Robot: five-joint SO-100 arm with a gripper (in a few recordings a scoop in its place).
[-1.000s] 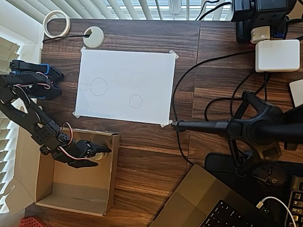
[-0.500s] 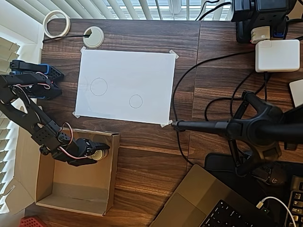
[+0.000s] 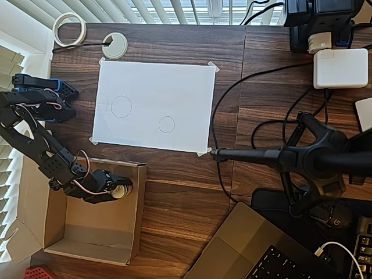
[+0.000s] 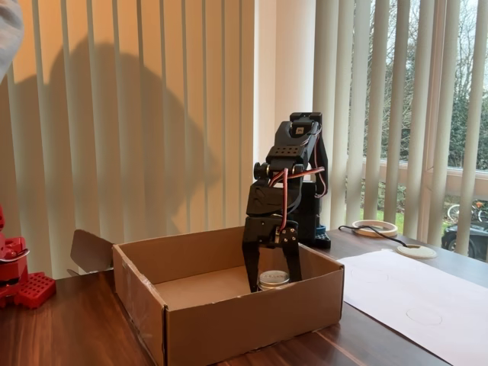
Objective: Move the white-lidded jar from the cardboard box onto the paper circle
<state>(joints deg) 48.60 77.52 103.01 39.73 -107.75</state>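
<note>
The white-lidded jar (image 3: 121, 191) (image 4: 273, 279) stands on the floor of the cardboard box (image 3: 135, 216) (image 4: 252, 314), near its far right corner in the overhead view. My black gripper (image 3: 118, 190) (image 4: 272, 276) points down at a slant into the box and is closed on the jar. One finger is on each side of the jar, against its glass sides. The jar's lid shows between the fingers (image 4: 251, 268). The paper circle (image 3: 167, 124) is drawn on the taped white sheet (image 3: 174, 87) (image 4: 427, 290), up and to the right of the box, with nothing on it.
A larger drawn circle (image 3: 121, 106) lies left of the small one. A white grommet (image 3: 114, 45) and a tape roll (image 3: 70, 28) sit beyond the sheet. Cables (image 3: 224, 104), a camera stand (image 3: 302, 157) and a laptop (image 3: 261, 250) take up the right side. The box wall (image 3: 141, 192) stands between jar and sheet.
The gripper has kept its height over the jar and drawn slightly left in the overhead view. Its fingers, spread wide a second ago, now sit against the jar, which has not moved.
</note>
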